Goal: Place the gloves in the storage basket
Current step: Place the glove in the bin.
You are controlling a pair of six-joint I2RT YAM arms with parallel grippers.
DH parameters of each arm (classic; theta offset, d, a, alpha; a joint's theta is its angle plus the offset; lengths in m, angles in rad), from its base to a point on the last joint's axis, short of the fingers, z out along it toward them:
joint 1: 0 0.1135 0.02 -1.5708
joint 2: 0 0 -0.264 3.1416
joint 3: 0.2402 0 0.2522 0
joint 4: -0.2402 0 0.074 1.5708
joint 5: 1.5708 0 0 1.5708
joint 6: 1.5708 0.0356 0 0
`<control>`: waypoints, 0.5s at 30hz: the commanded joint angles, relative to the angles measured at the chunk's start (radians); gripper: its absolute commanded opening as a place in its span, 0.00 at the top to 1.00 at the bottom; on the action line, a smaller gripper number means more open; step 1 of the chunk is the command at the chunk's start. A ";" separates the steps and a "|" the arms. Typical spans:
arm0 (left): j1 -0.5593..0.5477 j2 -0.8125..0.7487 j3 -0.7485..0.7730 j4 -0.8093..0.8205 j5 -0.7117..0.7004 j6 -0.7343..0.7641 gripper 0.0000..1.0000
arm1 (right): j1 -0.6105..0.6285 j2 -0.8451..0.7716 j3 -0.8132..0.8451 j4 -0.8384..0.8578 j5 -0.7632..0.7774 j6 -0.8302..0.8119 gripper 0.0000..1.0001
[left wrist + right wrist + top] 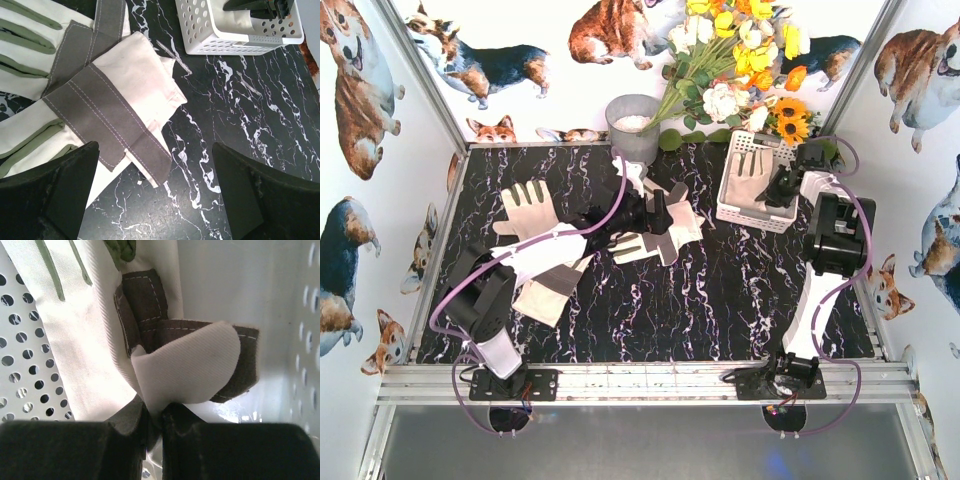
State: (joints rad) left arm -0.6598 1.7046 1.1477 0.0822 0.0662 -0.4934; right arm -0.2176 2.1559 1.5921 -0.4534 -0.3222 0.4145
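Right gripper [159,414] pinches glove [95,355] cuff in basket [20,365]; glove points rearward

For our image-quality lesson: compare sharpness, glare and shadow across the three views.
Top external: even light, sharp, little glare on the table. Left wrist: gloves in crisp focus; the open left gripper dark, blurred. Right wrist: right gripper, shut on a glove in the storage basket, soft; far wall washed out.

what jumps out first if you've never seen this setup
The yellow and white flower bouquet stands out at the back, against corgi-print walls. Then cream gloves strewn on the black marble table, and the right gripper pinching one glove inside the white storage basket.
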 commanded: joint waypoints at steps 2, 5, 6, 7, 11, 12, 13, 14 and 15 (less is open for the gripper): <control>0.002 -0.046 -0.026 -0.006 -0.026 -0.011 0.11 | 0.018 0.017 0.067 -0.021 -0.020 0.015 1.00; 0.002 -0.047 -0.041 -0.010 -0.033 -0.010 0.11 | 0.017 0.008 0.073 -0.031 -0.032 0.014 0.89; 0.002 -0.047 -0.046 -0.013 -0.038 -0.012 0.11 | 0.017 0.001 0.075 -0.036 -0.035 0.013 0.82; 0.002 -0.075 -0.050 -0.017 -0.043 -0.013 0.11 | 0.018 -0.009 0.077 -0.044 -0.032 0.009 0.75; 0.003 -0.100 -0.059 -0.034 -0.070 -0.016 0.11 | 0.018 -0.063 0.082 -0.089 0.018 -0.020 0.50; 0.003 -0.106 -0.061 -0.037 -0.073 -0.017 0.11 | 0.018 -0.080 0.078 -0.094 0.031 -0.027 0.46; 0.003 -0.113 -0.062 -0.039 -0.077 -0.017 0.11 | 0.018 -0.097 0.073 -0.097 0.041 -0.032 0.44; 0.003 -0.121 -0.066 -0.042 -0.080 -0.017 0.11 | 0.018 -0.116 0.065 -0.097 0.050 -0.038 0.41; 0.003 -0.130 -0.070 -0.044 -0.086 -0.017 0.11 | 0.018 -0.134 0.058 -0.097 0.056 -0.043 0.40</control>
State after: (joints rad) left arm -0.6598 1.6249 1.0901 0.0444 0.0116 -0.5014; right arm -0.2031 2.1487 1.6272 -0.5423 -0.3096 0.4053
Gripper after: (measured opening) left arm 0.891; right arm 0.575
